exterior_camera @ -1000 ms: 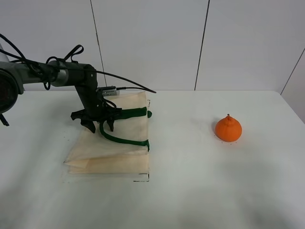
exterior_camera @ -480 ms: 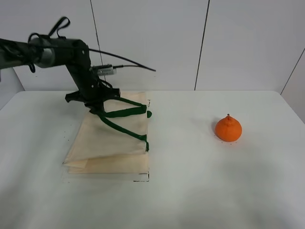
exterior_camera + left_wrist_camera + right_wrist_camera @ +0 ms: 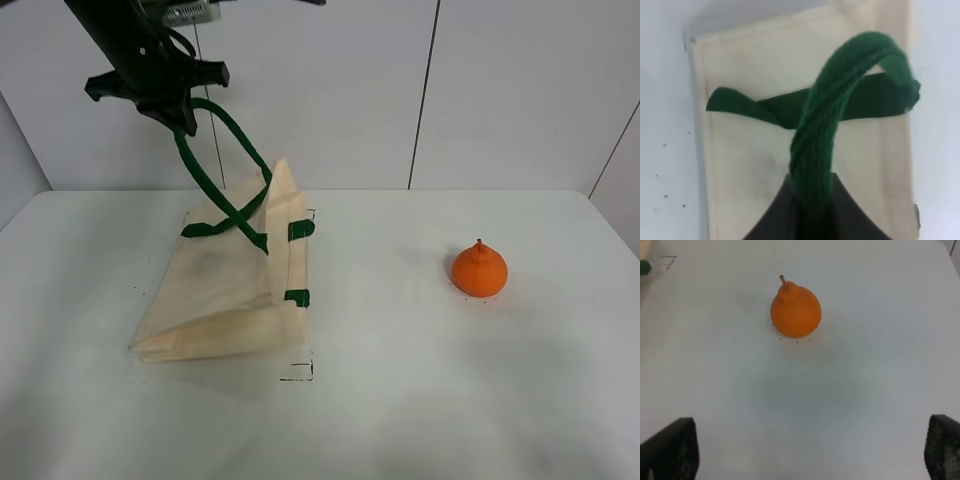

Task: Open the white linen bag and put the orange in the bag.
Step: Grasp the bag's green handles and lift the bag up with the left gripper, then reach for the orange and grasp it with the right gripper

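L gripper [image 3: 183,118] is held high at far left, clamped on one green handle [image 3: 222,150] of the white linen bag [image 3: 225,285]. Bag's top edge is pulled up; its base rests on the table [image 3: 420,400], left side. The orange [image 3: 479,270] is sat upright well right of bag, untouched. R gripper [image 3: 810,450] fingers are spread wide, nothing gripped.

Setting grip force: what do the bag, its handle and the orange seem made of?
The white linen bag: matte cream cloth, folding and sagging. Its green handle: soft fabric strap, twisted and fuzzy. The orange: smooth matte skin, stem on top; real or plastic, cannot tell.
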